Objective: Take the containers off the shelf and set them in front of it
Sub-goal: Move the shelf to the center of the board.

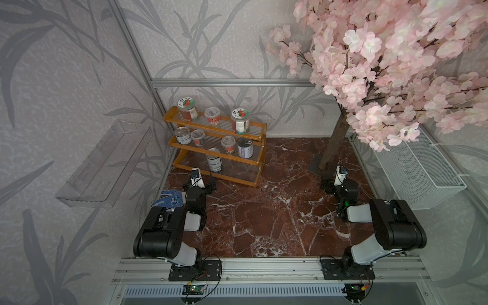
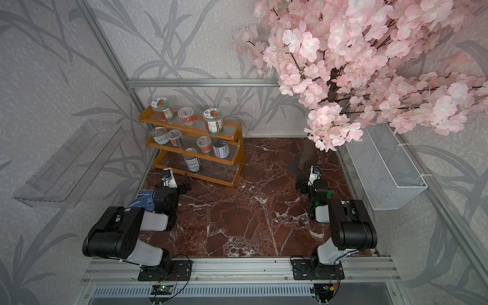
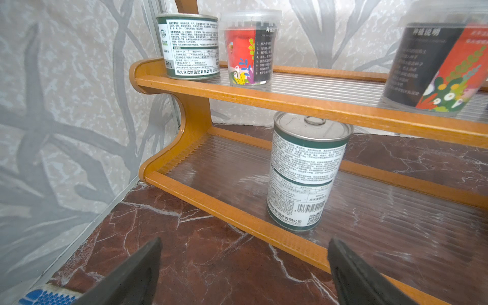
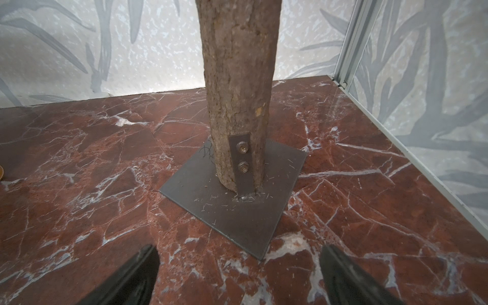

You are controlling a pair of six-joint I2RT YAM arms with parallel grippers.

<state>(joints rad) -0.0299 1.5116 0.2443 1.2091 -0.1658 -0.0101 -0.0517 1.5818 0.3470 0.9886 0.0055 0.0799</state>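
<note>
In both top views the orange-brown stepped shelf (image 1: 237,180) (image 2: 171,148) stands in the back left corner. Its top tier holds two lidded jars (image 1: 188,109) (image 1: 240,121) with a clear cup (image 1: 212,116) between them. The middle tier carries two tins (image 1: 182,135) (image 1: 245,148) and two cups (image 1: 198,137) (image 1: 228,144). One tin (image 1: 214,160) (image 3: 306,171) stands on the bottom tier. My left gripper (image 1: 203,177) (image 3: 244,240) is open and empty, just in front of the bottom rail, a little left of that tin. My right gripper (image 1: 328,179) (image 4: 237,247) is open and empty, far right by the tree.
A tree trunk (image 4: 237,92) on a dark metal base plate (image 4: 277,184) stands before the right gripper, with pink blossoms (image 1: 396,66) overhead. A white wire basket (image 1: 422,169) hangs on the right wall, a clear tray (image 1: 105,163) on the left. A blue-white glove (image 1: 169,199) lies beside the left arm.
</note>
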